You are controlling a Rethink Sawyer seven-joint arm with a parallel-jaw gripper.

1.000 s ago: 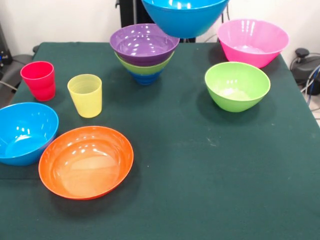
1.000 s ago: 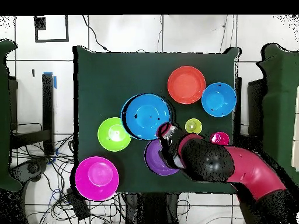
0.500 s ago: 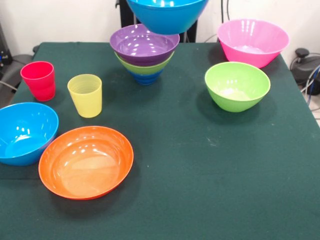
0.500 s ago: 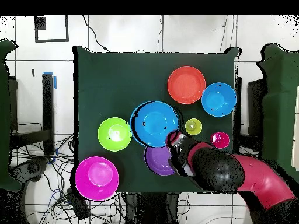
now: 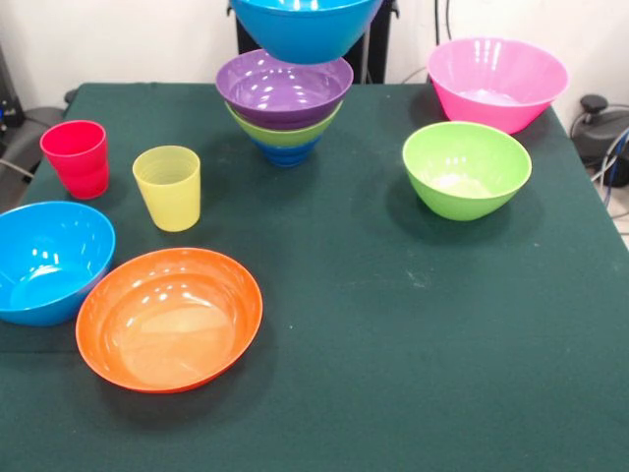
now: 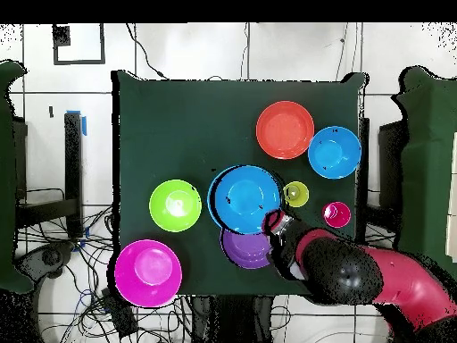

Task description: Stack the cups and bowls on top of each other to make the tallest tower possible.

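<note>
- Blue plastic leads: the carried light blue bowl (image 5: 305, 25) hangs above the table, now shifted across from over the pink side to just above and slightly off-centre of the tower (image 5: 284, 108), whose purple bowl (image 5: 284, 87) sits topmost.
- That shift suggests the approach is nearly done; lowering and releasing probably remain.
- From overhead, the gripper (image 6: 275, 222) sits at the carried bowl's rim and appears to be clamped on it, since nothing else supports the bowl.
- The carried bowl's top is cut off in the front view, and it hides part of the purple bowl overhead.
- Unstacked: red cup (image 5: 76, 157), yellow cup (image 5: 168, 187), orange bowl (image 5: 169, 317), second light blue bowl (image 5: 47, 261), lime green bowl (image 5: 466, 168), pink bowl (image 5: 497, 83).
</note>
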